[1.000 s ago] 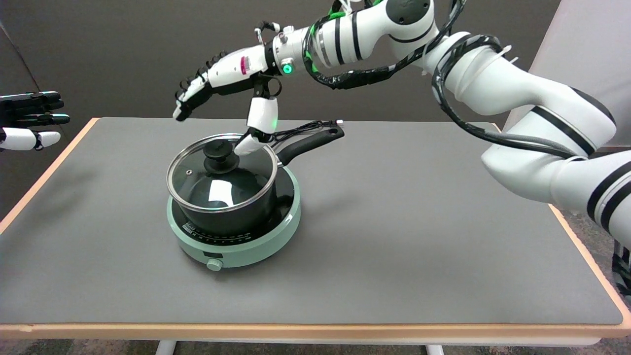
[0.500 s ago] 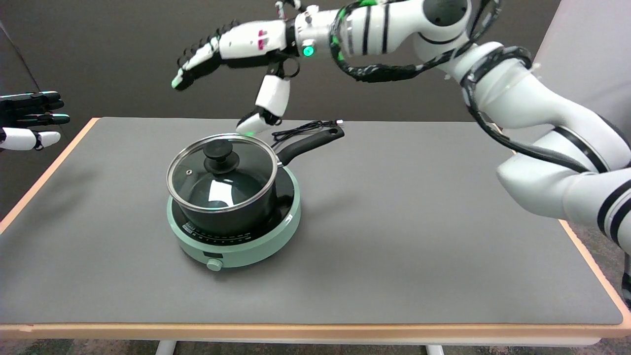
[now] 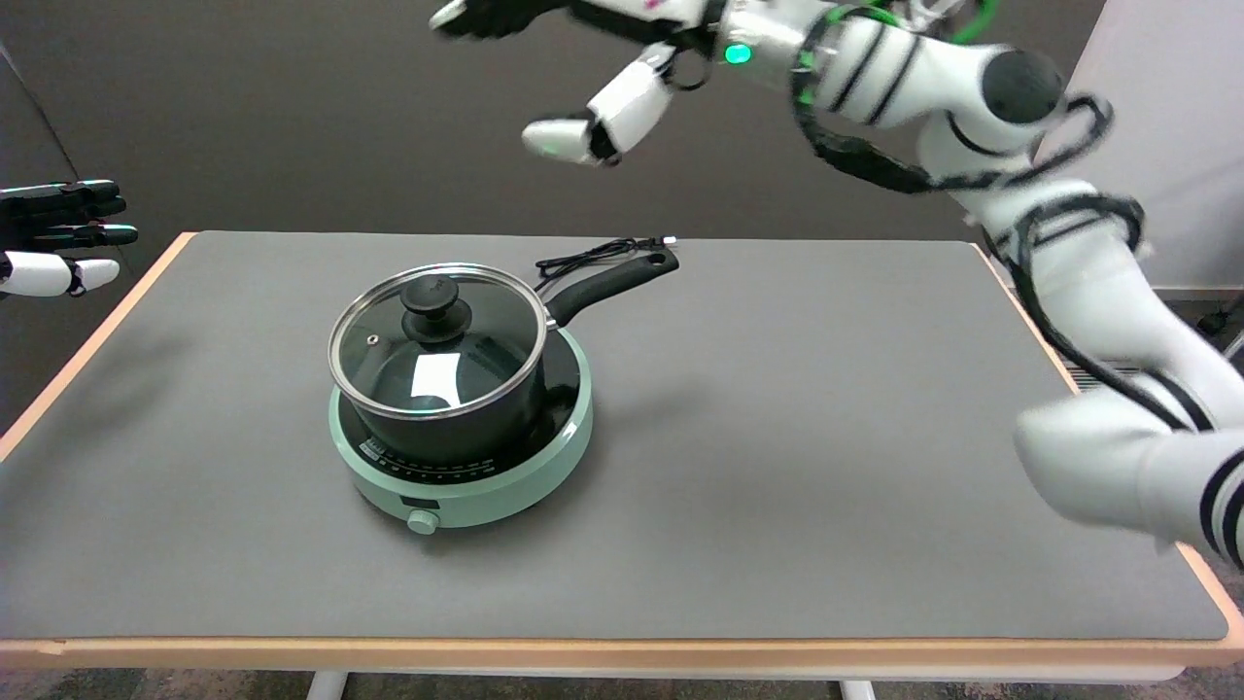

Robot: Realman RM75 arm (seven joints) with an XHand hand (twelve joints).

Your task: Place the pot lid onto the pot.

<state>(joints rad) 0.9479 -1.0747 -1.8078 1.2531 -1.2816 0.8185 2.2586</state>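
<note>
Head view
Pot lid point(image 3: 435, 340): glass, seated flat on the pot, its black knob upright at the centre.
Pot point(image 3: 457, 428): black, standing on the green hotplate point(image 3: 486, 481); its interior is blurred by glare on the glass.
Pot handle point(image 3: 612, 282): points up and to the right, over a black cable point(image 3: 593, 255).
Right hand point(image 3: 593, 73): high above the table, well apart from the lid, fingers spread and empty; its upper part is cut off by the top edge.
Table point(image 3: 826, 437): grey top with a pale wooden rim.
</note>
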